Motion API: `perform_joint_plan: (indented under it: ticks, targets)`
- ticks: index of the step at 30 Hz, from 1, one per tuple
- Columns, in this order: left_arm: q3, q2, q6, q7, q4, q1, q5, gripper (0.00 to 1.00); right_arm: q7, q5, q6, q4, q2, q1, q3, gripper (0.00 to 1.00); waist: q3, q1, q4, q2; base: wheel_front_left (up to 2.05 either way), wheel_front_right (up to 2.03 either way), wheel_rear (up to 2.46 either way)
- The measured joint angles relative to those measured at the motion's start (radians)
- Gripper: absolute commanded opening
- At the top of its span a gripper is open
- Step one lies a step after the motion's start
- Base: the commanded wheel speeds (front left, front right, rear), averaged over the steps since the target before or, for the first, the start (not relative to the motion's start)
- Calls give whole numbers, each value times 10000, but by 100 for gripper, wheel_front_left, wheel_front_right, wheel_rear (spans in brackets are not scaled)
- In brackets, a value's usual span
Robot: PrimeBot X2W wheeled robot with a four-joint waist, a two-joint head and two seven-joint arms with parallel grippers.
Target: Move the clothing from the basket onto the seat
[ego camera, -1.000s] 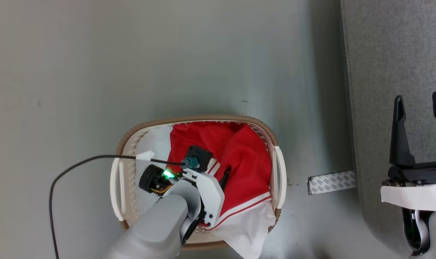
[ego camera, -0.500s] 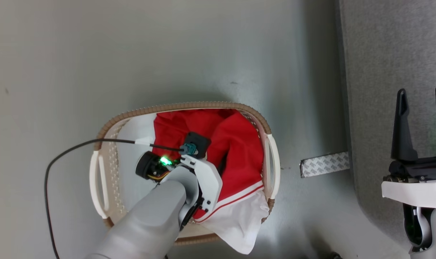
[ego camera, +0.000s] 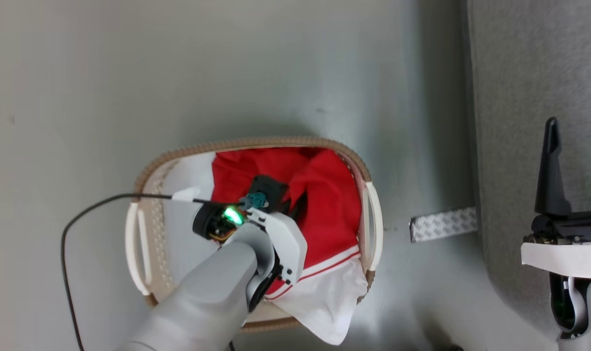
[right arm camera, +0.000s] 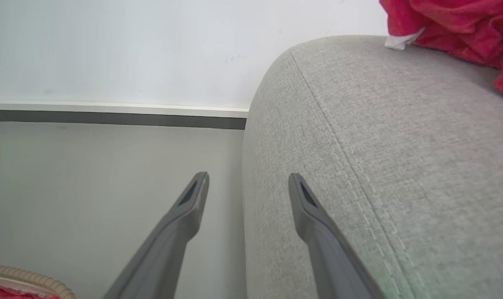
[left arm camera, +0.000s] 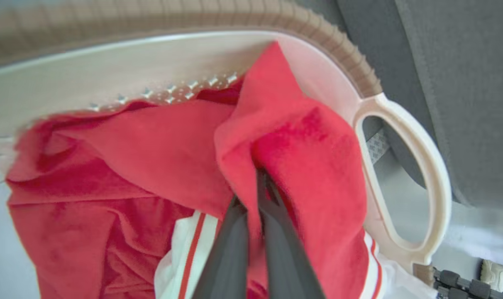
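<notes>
Off to the robot's right stands the seat [ego camera: 520,97], with the right gripper [ego camera: 578,129] poised over its edge, fingers spread wide and holding nothing. On the floor [ego camera: 129,73] near the seat but apart from it sits the basket [ego camera: 256,143]. The clothing [ego camera: 334,204] lies inside, its white panel draped over the near rim. The left gripper [left arm camera: 257,182] reaches down into the basket, its fingers almost together, pinching a raised fold of the red fabric between them.

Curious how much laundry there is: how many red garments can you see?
2: the clothing in the basket, pinched by the left gripper; another red garment on the seat. More may be hidden beneath.
</notes>
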Motion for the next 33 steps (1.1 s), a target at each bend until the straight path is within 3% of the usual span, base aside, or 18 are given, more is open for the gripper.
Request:
perform_joint_plan:
  ticks: [10, 21, 33]
  targets:
    - [932, 10, 326, -644, -420, 1061, -1041, 0, 2, 144, 4, 671, -4, 768, -102, 100, -2204, -1, 350, 0, 0, 0, 0]
    - [2719, 360, 1041, -663, -2382, 2885, -217, 0, 2, -384, 4, 1365, 0, 2328, -197, 100, -5364, -3, 1117, 0, 0, 0, 0]
    - [3764, 1191, 1685, -671, -4236, 3904, 378, 0, 2, -456, 4, 1808, 0, 3367, 65, 100, -8143, -5, 1731, 0, 0, 0, 0]
